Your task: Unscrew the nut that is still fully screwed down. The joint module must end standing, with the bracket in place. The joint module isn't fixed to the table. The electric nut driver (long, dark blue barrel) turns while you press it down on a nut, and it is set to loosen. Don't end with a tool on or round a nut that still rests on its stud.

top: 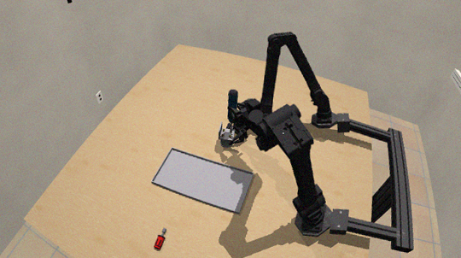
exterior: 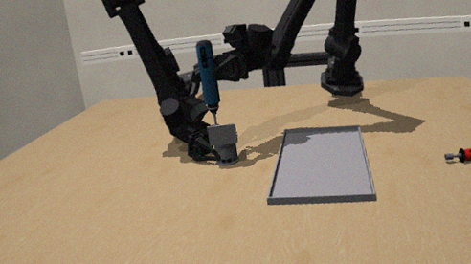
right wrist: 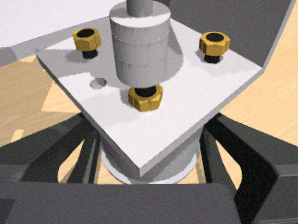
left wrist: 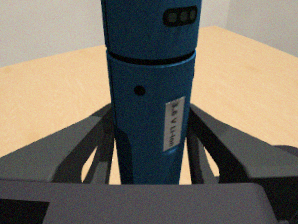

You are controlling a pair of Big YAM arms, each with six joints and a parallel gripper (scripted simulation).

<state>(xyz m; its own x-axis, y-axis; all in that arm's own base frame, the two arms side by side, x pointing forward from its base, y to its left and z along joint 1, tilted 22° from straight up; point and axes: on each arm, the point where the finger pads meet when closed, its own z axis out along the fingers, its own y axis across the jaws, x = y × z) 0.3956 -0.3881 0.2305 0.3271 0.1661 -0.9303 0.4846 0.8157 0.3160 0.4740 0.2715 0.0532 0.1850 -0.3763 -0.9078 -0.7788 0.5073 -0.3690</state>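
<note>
The joint module (top: 226, 141) (exterior: 227, 152) stands upright on the table with the grey bracket (exterior: 222, 132) (right wrist: 210, 95) on top. My right gripper (top: 234, 136) (exterior: 206, 149) (right wrist: 149, 113) is shut on its round body. Three yellow nuts sit on studs. The front nut (right wrist: 145, 97) lies flat on the bracket. The back left nut (right wrist: 87, 39) and the back right nut (right wrist: 215, 43) sit raised. My left gripper (top: 236, 112) (exterior: 216, 69) (left wrist: 150, 112) is shut on the dark blue nut driver (top: 232, 99) (exterior: 208, 74) (left wrist: 150, 90) and holds it upright. The driver's grey socket (right wrist: 145, 45) hangs low, just above the front nut.
An empty hole (right wrist: 98, 83) shows in the bracket at the left. A flat grey tray (top: 210, 160) (exterior: 320, 199) lies beside the module. A red screwdriver (top: 159, 241) (exterior: 470, 154) lies far off near the table edge.
</note>
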